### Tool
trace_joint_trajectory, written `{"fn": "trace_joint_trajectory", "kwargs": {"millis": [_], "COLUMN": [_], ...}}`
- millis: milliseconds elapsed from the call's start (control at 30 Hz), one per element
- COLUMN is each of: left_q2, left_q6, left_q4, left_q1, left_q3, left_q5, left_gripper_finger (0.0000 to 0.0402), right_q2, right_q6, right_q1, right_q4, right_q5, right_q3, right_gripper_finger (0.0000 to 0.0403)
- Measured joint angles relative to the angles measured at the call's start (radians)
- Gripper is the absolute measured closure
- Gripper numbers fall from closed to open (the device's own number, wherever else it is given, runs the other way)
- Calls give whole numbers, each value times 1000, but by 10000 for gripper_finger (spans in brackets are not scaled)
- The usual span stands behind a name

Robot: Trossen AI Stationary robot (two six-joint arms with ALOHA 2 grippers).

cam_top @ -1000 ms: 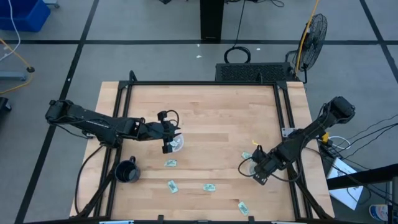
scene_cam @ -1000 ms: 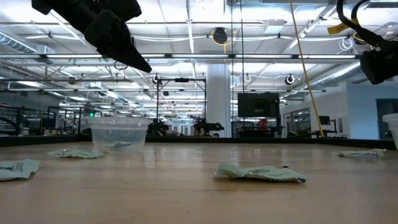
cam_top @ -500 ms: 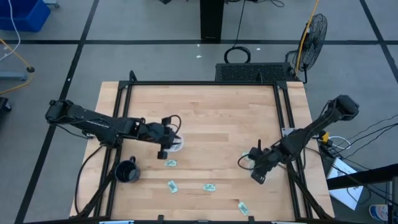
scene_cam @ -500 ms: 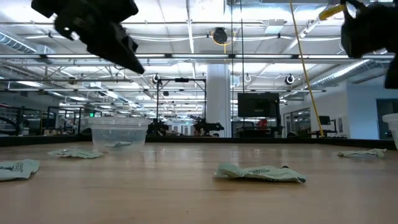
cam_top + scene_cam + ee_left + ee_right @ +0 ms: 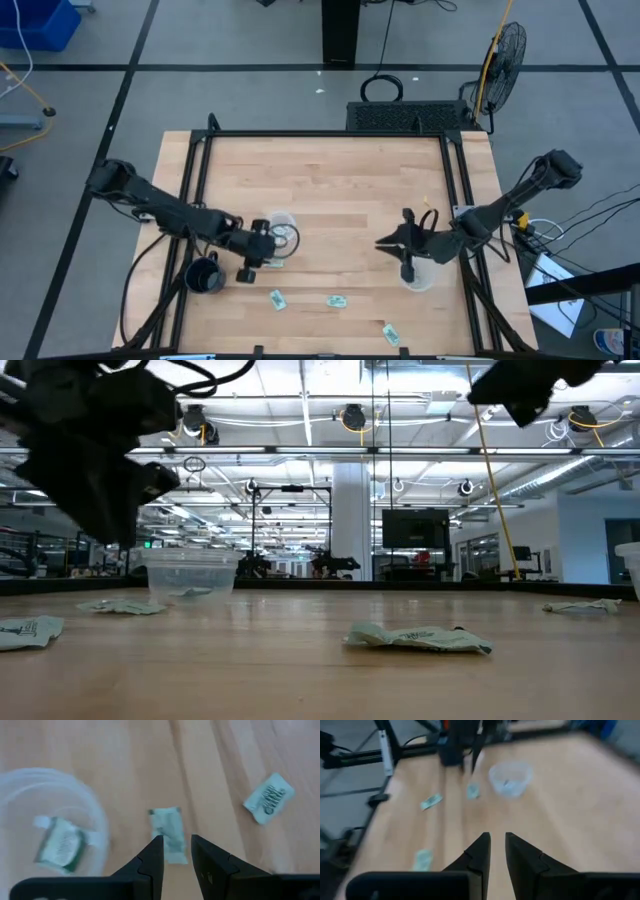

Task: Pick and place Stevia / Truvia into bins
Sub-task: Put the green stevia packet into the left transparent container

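Green-and-white sachets lie flat on the wooden table: one beside the left clear cup, three nearer the near edge. The left cup holds a sachet. My left gripper hangs open, with a narrow gap, just over the sachet beside that cup, touching nothing. My right gripper is raised, left of the right clear cup, pointing across the table toward its left edge, with a small gap between its fingers and nothing in them.
A black mug stands near the left arm, toward the near-left corner. Another sachet lies apart on the boards. A black frame borders the table, whose far half is bare wood. In the low view a sachet lies in front.
My left gripper has left its place over the left cup, moving toward the near edge and down over the sachet beside the cup. My right gripper has risen from above the right cup, swung toward the table's middle and tipped from pointing down to nearly level.
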Motion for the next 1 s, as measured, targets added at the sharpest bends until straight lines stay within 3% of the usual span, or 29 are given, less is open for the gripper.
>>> {"fn": "trace_joint_trajectory", "kwargs": {"millis": [133, 300, 733, 1000], "left_q2": [63, 130, 233, 240], "left_q6": [-26, -71, -161, -153], "left_q4": [-5, -2, 1, -5], "left_q1": [-65, -108, -147, -137], "left_q3": [0, 0, 5, 4], "left_q5": [-104, -238, -247, -179], "left_gripper_finger": [298, 298, 302, 393], "right_q2": [33, 70, 109, 109], "right_q6": [-176, -280, -379, -490], "right_q1": [0, 0, 0, 0], "right_q4": [94, 162, 214, 278], "right_q5": [86, 96, 96, 96], "right_q3": [0, 0, 0, 0], "right_gripper_finger": [353, 353, 353, 353]}}
